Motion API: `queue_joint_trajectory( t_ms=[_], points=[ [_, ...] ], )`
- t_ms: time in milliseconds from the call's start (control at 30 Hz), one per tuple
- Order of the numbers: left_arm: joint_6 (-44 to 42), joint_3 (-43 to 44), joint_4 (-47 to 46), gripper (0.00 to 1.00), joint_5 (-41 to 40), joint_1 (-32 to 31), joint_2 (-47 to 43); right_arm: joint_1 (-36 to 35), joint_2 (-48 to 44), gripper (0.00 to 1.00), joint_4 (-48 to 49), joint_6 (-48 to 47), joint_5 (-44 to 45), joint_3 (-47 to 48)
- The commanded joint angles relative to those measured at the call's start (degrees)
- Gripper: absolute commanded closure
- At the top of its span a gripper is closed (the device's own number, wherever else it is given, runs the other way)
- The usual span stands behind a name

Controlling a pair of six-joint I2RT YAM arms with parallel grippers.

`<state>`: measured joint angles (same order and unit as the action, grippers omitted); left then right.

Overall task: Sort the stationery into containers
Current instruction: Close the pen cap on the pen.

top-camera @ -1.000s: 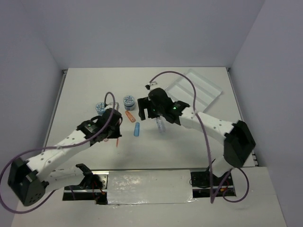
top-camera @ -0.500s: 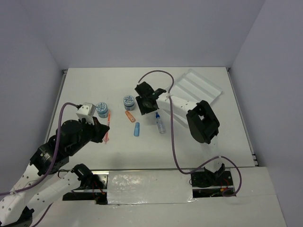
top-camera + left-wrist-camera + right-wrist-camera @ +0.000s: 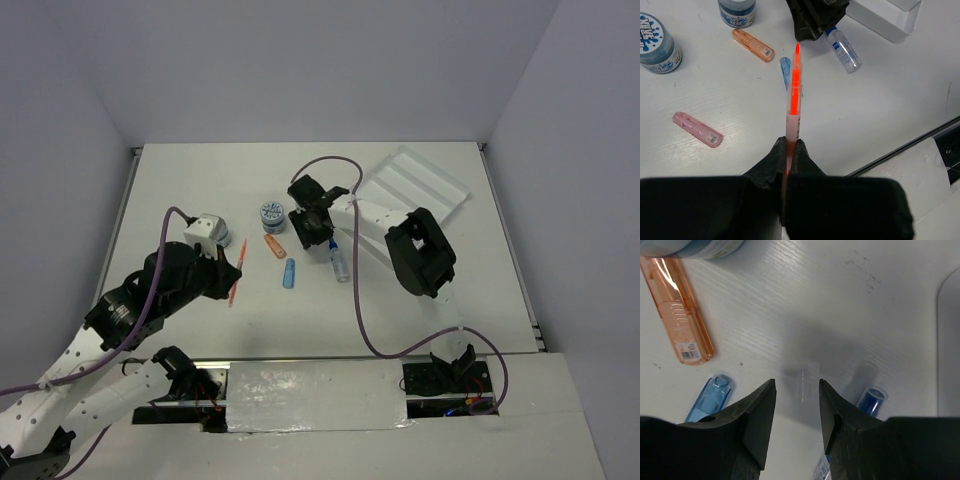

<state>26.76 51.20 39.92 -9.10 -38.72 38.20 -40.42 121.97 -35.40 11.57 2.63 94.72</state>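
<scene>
My left gripper (image 3: pixel 790 142) is shut on a thin orange pen (image 3: pixel 793 95) and holds it above the table; the pen also shows in the top view (image 3: pixel 236 276). My right gripper (image 3: pixel 796 383) is open and empty, low over the table between the blue capsule (image 3: pixel 710 400) and the blue-capped clear bottle (image 3: pixel 871 400). A small clear piece (image 3: pixel 803 382) lies between its jaws. The orange capsule (image 3: pixel 275 246), pink capsule (image 3: pixel 697 129) and two blue-patterned tubs (image 3: pixel 657 42) (image 3: pixel 736 11) stay on the table. The white tray (image 3: pixel 415 190) is at the back right. No grey pen is in view.
The right arm's folded elbow (image 3: pixel 420 250) stands over the table just in front of the tray. The left arm's wrist (image 3: pixel 205 232) hides most of the left tub in the top view. The table's front edge (image 3: pixel 920 142) runs well clear of the pen.
The left arm has risen and drawn back with the orange pen in its jaws. The right arm has come down, and its gripper has dropped low over the table just left of the bottle.
</scene>
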Motion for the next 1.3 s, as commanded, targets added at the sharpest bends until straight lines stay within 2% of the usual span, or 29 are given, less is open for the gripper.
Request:
queue_joint_trajectory(
  t_ms=[0,167,267,600,667,700,767,800,867,933,1033,1100,1133,1167,1200,1267],
  points=[
    [-1.3,0.3,-2.0,0.98,0.9,-0.2,-2.5,-0.1,1.6,0.53,-0.2,-2.0,-1.1,2.2],
    [-1.2,0.1,-2.1,0.97,1.0,-0.2,-3.3,-0.3,3.0,0.54,0.0,-3.3,0.4,2.5],
    [-1.5,0.1,-2.2,0.97,1.5,-0.2,-2.7,-0.3,3.8,0.61,-0.3,-3.4,-0.5,2.6],
    [-1.5,0.2,-2.2,0.97,1.7,-0.2,-2.2,-1.9,4.1,0.63,0.5,-4.1,0.8,1.3],
    [-1.4,0.1,-2.2,0.97,1.6,-0.2,-2.1,-2.0,4.5,0.71,0.6,-4.1,0.4,1.0],
    [-1.4,0.2,-2.2,0.97,1.6,-0.2,-2.2,-2.0,4.4,0.79,0.8,-4.0,0.1,0.8],
    [-1.2,0.1,-2.1,0.97,1.3,-0.2,-2.2,-2.1,3.3,0.87,1.8,-3.8,-1.0,-0.1],
    [-1.1,0.1,-2.1,0.97,1.2,-0.2,-2.2,-2.0,2.4,0.95,3.4,-3.8,-2.5,-0.7],
    [-1.1,0.2,-2.1,0.97,1.3,-0.2,-2.2,-2.0,-1.5,0.99,5.9,-3.5,-6.0,-3.3],
    [-1.3,0.3,-2.3,0.99,1.9,-0.2,-2.1,-2.0,-8.0,1.0,11.5,-2.4,-10.7,-7.2],
    [-1.1,0.7,-2.7,1.0,2.6,-0.2,-2.2,-2.1,-20.3,1.0,22.2,2.9,-12.9,-14.5],
    [-1.2,0.7,-3.1,1.0,2.8,-0.1,-3.1,-2.2,-27.5,1.0,33.0,10.9,-8.1,-19.4],
    [-1.1,0.9,-3.3,1.0,2.3,-0.1,-4.2,-2.2,-34.9,1.0,36.2,14.7,-5.0,-25.2],
    [-0.7,1.1,-3.3,1.0,1.6,0.0,-4.9,-2.2,-38.5,1.0,41.0,19.0,-2.7,-28.7],
    [-0.1,1.1,-3.7,1.0,1.5,-0.1,-6.7,-2.2,-42.2,1.0,51.4,26.3,1.0,-36.2],
    [1.6,-0.6,-7.8,1.0,4.1,0.0,-8.8,-2.7,-50.0,1.0,65.6,32.9,3.2,-42.4]
  ],
)
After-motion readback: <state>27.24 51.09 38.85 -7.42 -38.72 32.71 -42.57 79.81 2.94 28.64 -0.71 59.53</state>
